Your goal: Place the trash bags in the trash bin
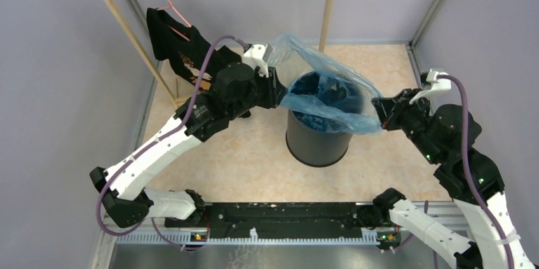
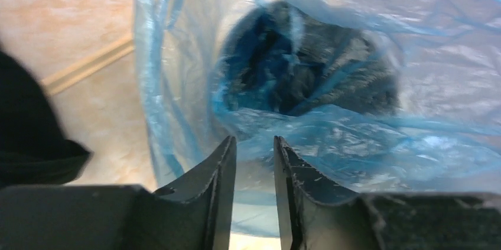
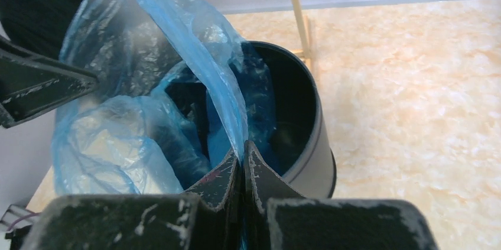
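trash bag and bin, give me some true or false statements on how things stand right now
1. The right gripper is shut on the trash bag. True.
2. The trash bin lies on its side. False: it stands upright on the floor.
3. The trash bag is wholly inside the trash bin. False: part hangs inside, but much of it stands above and over the rim.
4. A black shirt hangs at the back left. True.
5. The left gripper has its jaws pressed together. False: a gap shows between them.
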